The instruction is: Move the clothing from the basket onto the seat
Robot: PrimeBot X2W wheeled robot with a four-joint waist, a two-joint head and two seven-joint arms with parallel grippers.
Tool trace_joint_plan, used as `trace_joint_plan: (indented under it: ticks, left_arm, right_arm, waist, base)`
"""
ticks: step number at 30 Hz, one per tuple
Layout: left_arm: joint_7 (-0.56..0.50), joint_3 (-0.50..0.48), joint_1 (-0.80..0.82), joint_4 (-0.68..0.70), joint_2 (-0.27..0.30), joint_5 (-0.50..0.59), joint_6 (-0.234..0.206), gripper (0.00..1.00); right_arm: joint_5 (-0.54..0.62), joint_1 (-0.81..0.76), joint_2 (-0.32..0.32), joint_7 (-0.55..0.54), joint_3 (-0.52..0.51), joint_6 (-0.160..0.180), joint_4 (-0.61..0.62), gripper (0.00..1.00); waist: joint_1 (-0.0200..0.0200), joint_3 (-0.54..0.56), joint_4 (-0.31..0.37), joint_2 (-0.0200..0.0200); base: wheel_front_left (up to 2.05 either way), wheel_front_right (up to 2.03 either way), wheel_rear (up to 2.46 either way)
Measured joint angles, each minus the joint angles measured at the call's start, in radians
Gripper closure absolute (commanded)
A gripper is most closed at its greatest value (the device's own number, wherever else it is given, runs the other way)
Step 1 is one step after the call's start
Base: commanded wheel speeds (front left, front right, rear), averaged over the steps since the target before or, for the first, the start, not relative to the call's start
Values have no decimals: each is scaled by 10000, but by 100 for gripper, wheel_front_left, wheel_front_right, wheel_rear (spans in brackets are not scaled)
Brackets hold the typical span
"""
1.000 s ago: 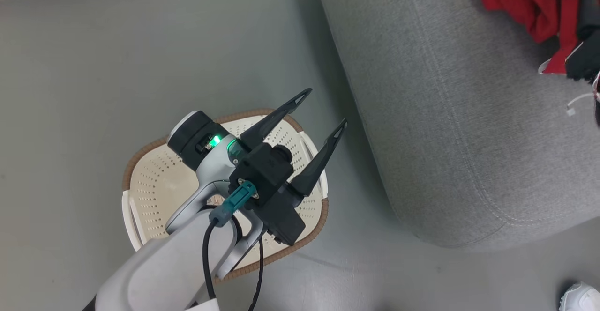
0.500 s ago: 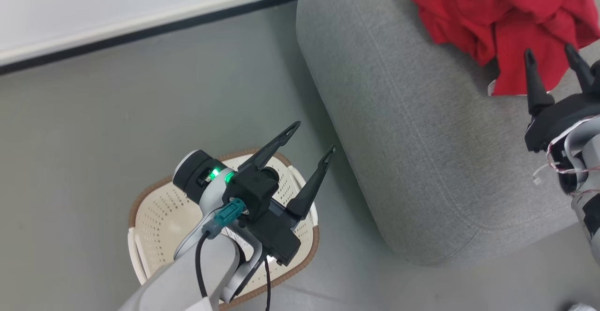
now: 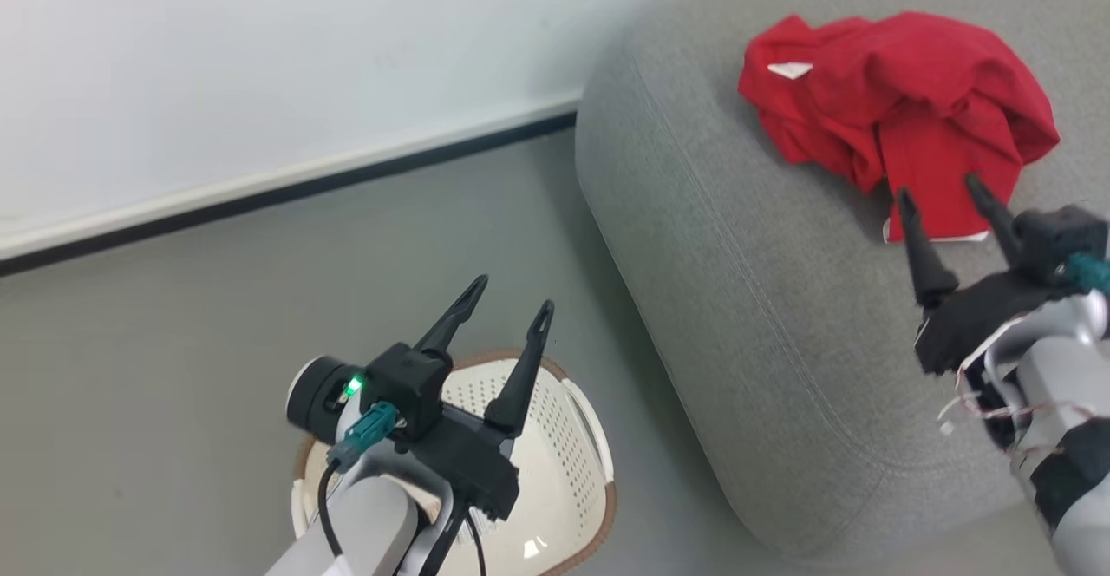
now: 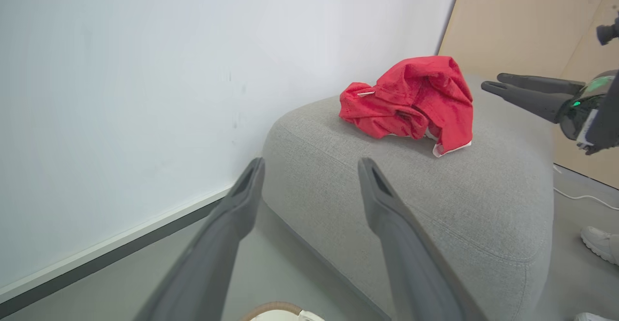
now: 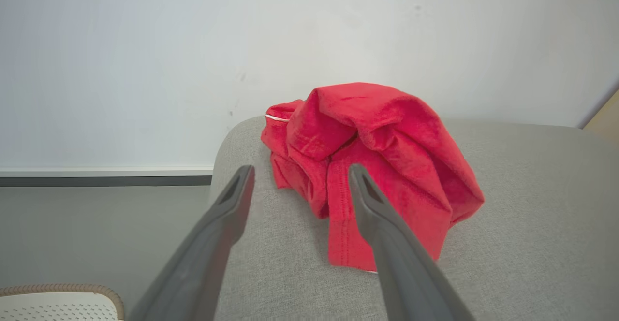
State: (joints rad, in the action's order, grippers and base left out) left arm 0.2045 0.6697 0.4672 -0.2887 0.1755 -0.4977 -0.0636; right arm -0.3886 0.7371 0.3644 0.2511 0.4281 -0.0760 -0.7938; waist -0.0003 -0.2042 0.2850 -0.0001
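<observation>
Lying on 1 seat (image 3: 780, 316), 1 clothing heap (image 3: 902, 99)

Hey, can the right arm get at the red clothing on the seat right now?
Probably yes: the right tool stands open just short of the clothing, which lies in the open on the seat, with nothing between them.

Soft, matt red cloth, the clothing (image 3: 902, 99) sits crumpled on the coarse grey woven fabric of the seat (image 3: 763, 316). The cream basket (image 3: 564, 437) is smooth, perforated plastic with a brown woven-look rim. The grey floor (image 3: 173, 324) looks smooth and faintly glossy, and the white wall (image 3: 260, 55) matt.
</observation>
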Motion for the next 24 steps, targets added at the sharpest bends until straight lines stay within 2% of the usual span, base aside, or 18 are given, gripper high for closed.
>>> trace_joint_plan:
  ticks: [5, 8, 19, 24]
  left_arm:
    - [100, -267, -560, -410, 107, -61, -161, 0]
    - [174, -378, -901, -606, 211, -90, -249, 0]
    - [311, -1206, -2499, -602, 825, -401, -476, 0]
    - [384, -1758, -3243, -414, 1160, -468, -531, 0]
  right_arm:
    - [23, -1066, -186, 12, 17, 73, 612, 0]
    - [27, -1551, -247, 13, 10, 253, 909, 0]
    - [232, -3988, -420, 13, -148, 1406, 2665, 0]
    - [424, -4735, -489, 13, -123, 1655, 3549, 0]
  waist:
    - [0, 729, -393, 0]
    - [1, 1097, -618, 0]
    - [1, 2341, -1493, -1]
    - [1, 2753, -1810, -1]
  base:
    - [0, 0, 0]
    - [0, 0, 0]
    - [0, 0, 0]
    - [0, 0, 0]
